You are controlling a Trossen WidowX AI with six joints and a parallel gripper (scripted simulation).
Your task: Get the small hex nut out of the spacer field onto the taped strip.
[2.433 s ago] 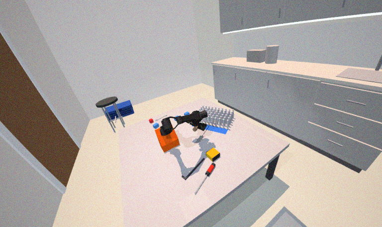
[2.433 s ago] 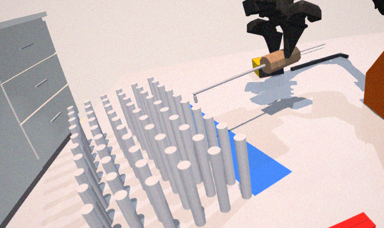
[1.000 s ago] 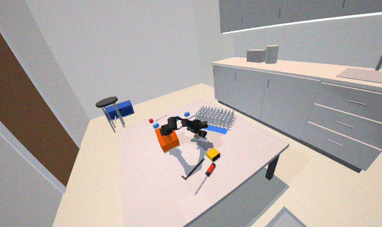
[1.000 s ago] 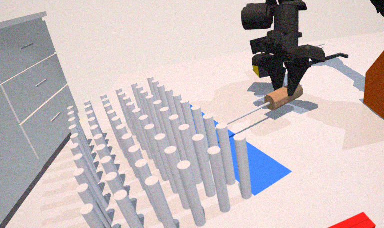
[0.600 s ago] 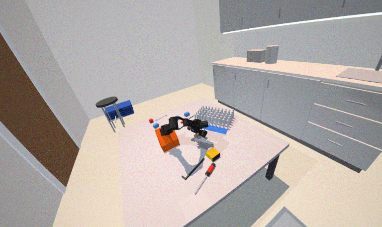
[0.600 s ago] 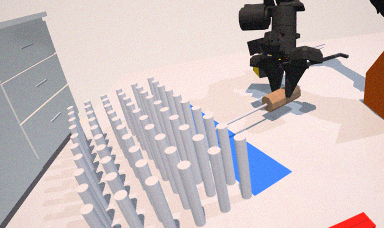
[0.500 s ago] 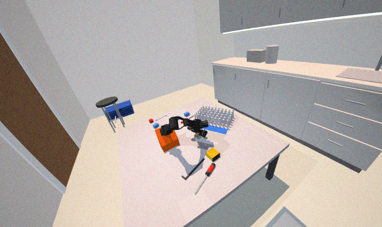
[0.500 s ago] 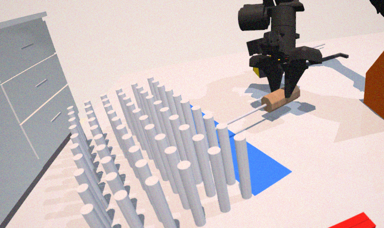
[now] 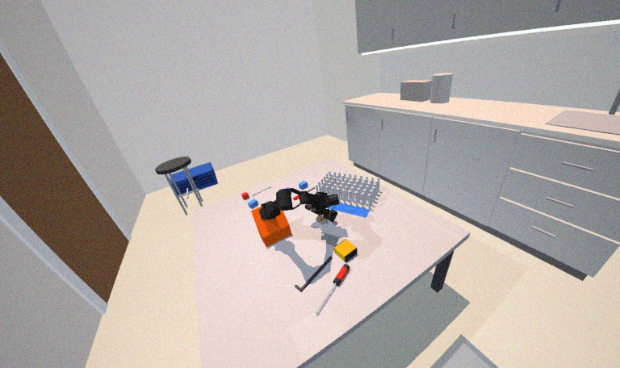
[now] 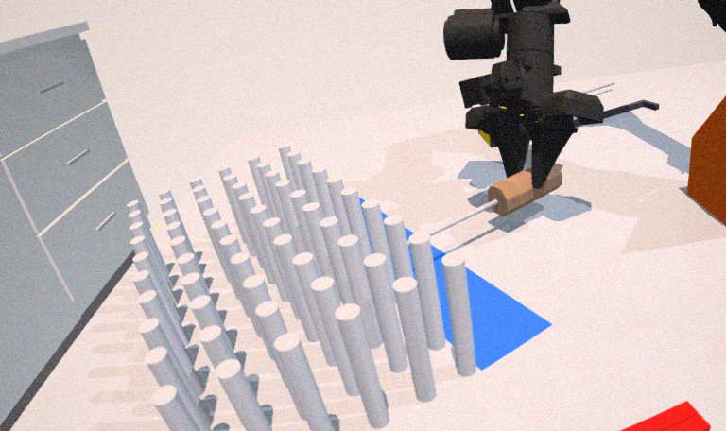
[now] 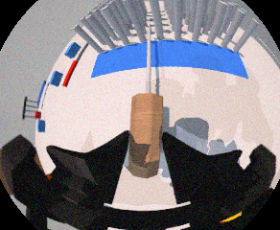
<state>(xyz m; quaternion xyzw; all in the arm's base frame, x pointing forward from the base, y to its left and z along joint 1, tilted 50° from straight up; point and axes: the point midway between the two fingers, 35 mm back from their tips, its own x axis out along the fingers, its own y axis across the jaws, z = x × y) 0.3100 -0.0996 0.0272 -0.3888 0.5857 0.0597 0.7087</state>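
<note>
My gripper [image 9: 326, 217] [image 10: 527, 179] [image 11: 146, 134] is shut on the tan wooden handle [image 10: 513, 194] [image 11: 146, 118] of a hook tool and holds it low over the table. The tool's thin grey rod [image 10: 462, 216] [image 11: 150, 64] runs from the handle across the blue taped strip [image 9: 349, 210] [image 10: 497, 319] [image 11: 198, 57] to the front row of the standing grey spacers [image 9: 352, 188] [image 10: 320, 276] [image 11: 147, 7]. The rod's tip is hidden behind the front spacers. All spacers in view stand upright. I cannot see the hex nut.
A yellow block [image 9: 345, 249], a black L-shaped bar [image 9: 314, 275] [image 10: 626, 107] and a red-handled screwdriver [image 9: 338, 277] lie in front of the arm. The orange arm base [image 9: 271, 227] [image 10: 709, 159] stands behind. Small blue [image 9: 303, 185] and red [image 9: 245, 195] cubes lie at the far side. A red-handled tool [image 10: 668, 420] lies near the strip's end.
</note>
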